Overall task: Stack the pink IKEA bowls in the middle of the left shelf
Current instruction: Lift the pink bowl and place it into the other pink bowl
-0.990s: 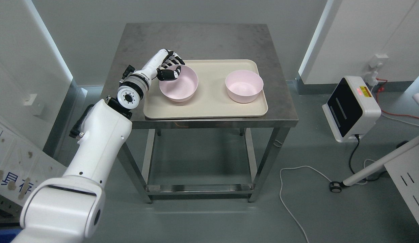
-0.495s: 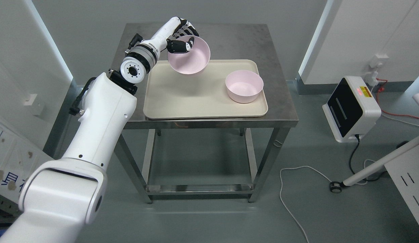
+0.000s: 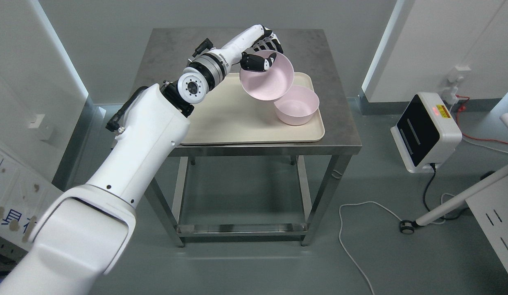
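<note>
Gripping the rim of one pink bowl, my left hand has its dark fingers curled over the far edge and its thumb pressed inside the wall, so the bowl is clamped between them. From the head camera I see that bowl held up off the tray, tilted so its opening faces toward me and up. Its lower right edge overlaps the second pink bowl in the picture; I cannot tell whether the two touch or whether the held one is simply above it. The second bowl sits upright on the right end of the cream tray, near the tray's right rim. The tray lies flat on the steel table, covering most of the near part of the tabletop and reaching close to its front edge. My left arm comes in from the lower left and stretches diagonally across the tray's left end, hiding that corner. My right arm does not show in this view. On the floor to the right stands a white box with a black face, with a white cable trailing across the floor below it.
</note>
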Controlling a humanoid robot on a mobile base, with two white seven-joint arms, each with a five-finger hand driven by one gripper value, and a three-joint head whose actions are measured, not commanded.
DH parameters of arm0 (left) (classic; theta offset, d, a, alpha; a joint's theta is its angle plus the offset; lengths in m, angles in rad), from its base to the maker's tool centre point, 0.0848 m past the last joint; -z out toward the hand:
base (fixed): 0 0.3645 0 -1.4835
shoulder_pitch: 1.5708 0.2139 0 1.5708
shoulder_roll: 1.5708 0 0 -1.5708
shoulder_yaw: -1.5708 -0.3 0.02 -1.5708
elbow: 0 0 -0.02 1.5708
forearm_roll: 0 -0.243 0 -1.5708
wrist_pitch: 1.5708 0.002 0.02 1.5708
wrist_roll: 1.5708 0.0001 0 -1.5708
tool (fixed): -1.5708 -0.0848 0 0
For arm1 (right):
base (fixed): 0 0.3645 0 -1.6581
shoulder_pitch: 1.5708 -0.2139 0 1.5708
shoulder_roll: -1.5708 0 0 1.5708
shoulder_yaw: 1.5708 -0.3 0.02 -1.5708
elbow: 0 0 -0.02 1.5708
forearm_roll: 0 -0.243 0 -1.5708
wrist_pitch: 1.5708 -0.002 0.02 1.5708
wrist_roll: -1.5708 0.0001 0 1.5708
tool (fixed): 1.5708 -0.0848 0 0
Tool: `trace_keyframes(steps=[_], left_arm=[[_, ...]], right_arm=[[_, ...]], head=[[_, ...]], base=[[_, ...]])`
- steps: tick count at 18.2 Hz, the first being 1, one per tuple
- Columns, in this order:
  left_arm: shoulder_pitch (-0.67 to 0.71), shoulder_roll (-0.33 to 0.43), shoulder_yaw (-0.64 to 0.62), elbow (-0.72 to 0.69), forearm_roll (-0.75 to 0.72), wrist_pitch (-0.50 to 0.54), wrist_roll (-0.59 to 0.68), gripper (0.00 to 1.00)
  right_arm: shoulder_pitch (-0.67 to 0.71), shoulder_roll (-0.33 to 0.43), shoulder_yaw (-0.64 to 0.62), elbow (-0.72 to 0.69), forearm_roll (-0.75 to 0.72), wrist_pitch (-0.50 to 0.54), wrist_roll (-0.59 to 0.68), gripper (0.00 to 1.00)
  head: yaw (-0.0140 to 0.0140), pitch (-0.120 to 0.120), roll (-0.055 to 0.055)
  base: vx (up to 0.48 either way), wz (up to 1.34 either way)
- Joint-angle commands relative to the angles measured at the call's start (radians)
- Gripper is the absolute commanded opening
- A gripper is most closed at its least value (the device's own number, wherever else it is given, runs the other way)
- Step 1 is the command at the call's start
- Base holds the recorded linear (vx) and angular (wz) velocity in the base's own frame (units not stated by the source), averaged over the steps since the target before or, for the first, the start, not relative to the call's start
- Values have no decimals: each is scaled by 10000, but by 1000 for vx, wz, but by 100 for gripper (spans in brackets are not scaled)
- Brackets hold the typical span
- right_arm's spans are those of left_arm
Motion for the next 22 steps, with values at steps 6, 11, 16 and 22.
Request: trace_keyframes(steps=[6,11,16,22], left_arm=[[-84,142,-2931,-557,3364,463,1583,2],[-99,142,-2931,-526,3840,769,2012,2],[-558,142,-2840,-282,3917,770,2518,10],[-621,142,-2502,-235,4346,770,2779,35]], right_arm=[[0,-175,-92,0,77,2,6,100],[0,-175,-92,0,77,2,6,100],[0,-175,-92,0,77,2,6,100],[0,-175,-92,0,77,2,6,100]], head=[[0,0,0],[0,0,0],[0,0,0],[0,0,0]], base=[[0,0],[0,0],[0,0],[0,0]])
